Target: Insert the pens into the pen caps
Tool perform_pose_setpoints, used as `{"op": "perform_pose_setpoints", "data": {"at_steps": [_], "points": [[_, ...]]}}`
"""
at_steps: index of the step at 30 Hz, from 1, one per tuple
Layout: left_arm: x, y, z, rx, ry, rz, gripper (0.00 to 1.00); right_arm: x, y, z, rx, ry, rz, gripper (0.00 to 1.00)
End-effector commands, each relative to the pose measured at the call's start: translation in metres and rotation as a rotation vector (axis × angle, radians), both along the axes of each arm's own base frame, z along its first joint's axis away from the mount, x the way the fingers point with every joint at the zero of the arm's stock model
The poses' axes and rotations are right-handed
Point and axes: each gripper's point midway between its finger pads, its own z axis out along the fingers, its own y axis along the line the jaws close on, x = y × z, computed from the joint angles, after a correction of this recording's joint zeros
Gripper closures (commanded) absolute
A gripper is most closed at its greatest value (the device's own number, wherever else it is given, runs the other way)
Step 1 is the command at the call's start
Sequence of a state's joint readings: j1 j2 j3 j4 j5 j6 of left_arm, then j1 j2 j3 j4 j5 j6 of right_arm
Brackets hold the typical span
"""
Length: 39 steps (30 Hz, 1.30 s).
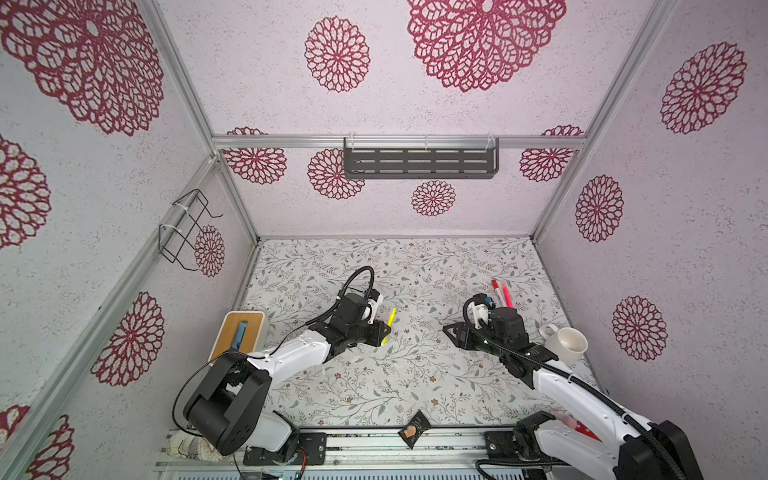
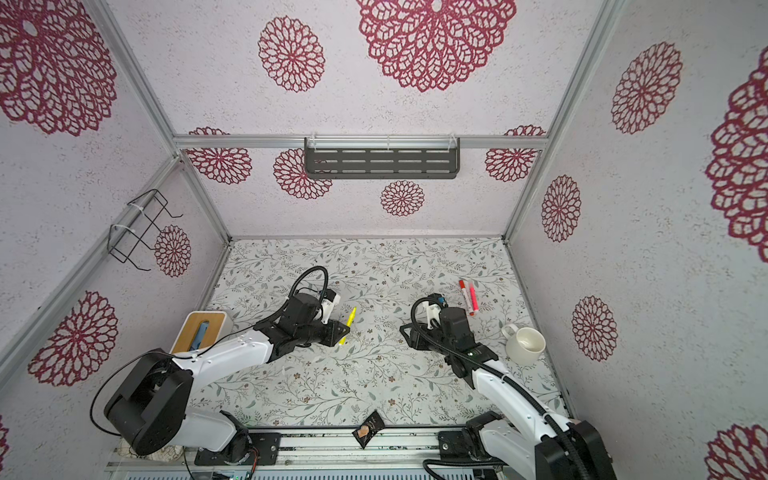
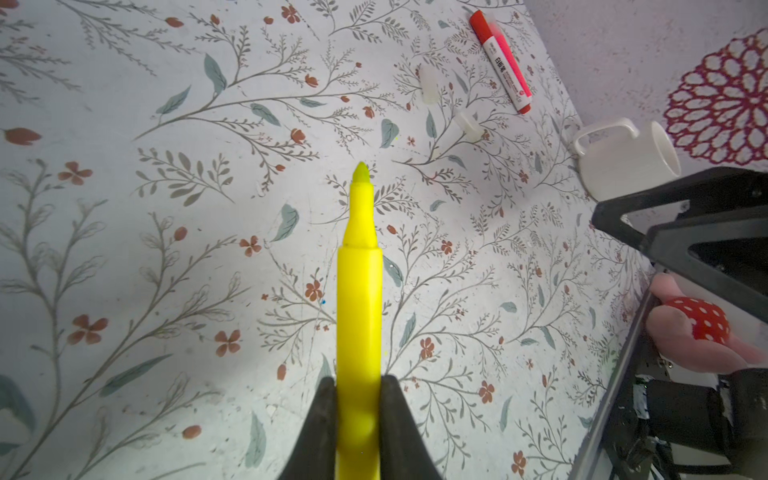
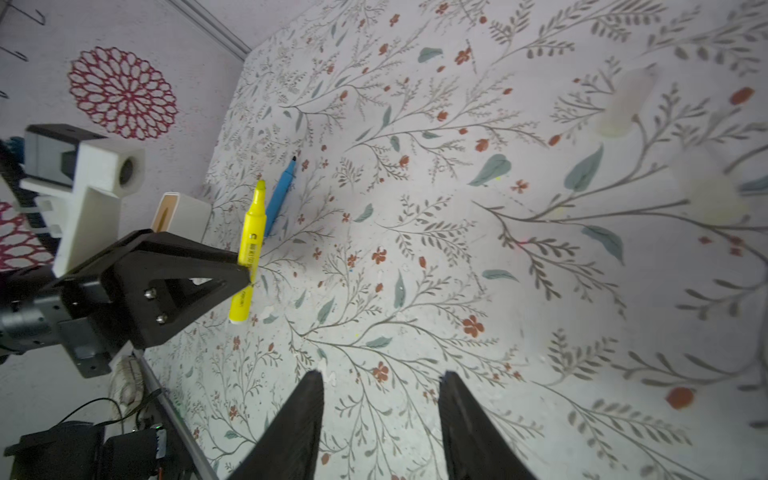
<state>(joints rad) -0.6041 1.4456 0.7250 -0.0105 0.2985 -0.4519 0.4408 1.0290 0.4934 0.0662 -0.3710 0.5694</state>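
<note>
Left arm (image 1: 291,353) stretched forward, left fingers (image 3: 320,415) pinching yellow pen (image 3: 359,291), right fingers (image 4: 303,415) parted, empty

Floral table (image 1: 415,374): red pen (image 1: 496,289), pink pen (image 1: 507,296), blue pen (image 4: 280,195), pale caps (image 3: 429,85), white mug (image 1: 565,344), wood-topped box (image 1: 239,332).

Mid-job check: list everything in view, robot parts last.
yellow pen: one, yellow, uncapped, in the left gripper
blue pen: one, blue, table, left side
pink pen: one, pink, table, right rear
red marker: one, red and white, beside the pink pen
pen caps: two, translucent white, table, near the red marker
mug: one, white, table's right side
box: one, white with wood top, table's left edge
packet: one, dark, front edge
shelf: one, dark grey, rear wall
wire rack: one, black, left wall
plush toy: one, pink and red, by the right arm's base
left gripper: one, black, shut on the yellow pen
right gripper: one, black, open and empty
</note>
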Motion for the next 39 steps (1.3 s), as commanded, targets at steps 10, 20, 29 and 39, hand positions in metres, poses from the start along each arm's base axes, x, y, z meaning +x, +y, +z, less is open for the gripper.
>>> {"op": "perform_pose_setpoints", "data": {"at_steps": [10,20,29,39], "points": [[-0.011,-0.010,0.038,-0.097,-0.110,-0.022,0.83,0.009,0.071,0.048,0.153,-0.100,0.151,0.51],[-0.020,-0.017,0.045,-0.121,-0.124,-0.036,0.83,0.011,0.108,0.055,0.160,-0.102,0.226,0.51],[-0.025,-0.020,0.056,-0.149,-0.144,-0.042,0.83,0.010,0.130,0.052,0.174,-0.089,0.265,0.51],[-0.029,-0.026,0.058,-0.168,-0.142,-0.064,0.83,0.008,0.150,0.053,0.187,-0.080,0.300,0.53]]}}
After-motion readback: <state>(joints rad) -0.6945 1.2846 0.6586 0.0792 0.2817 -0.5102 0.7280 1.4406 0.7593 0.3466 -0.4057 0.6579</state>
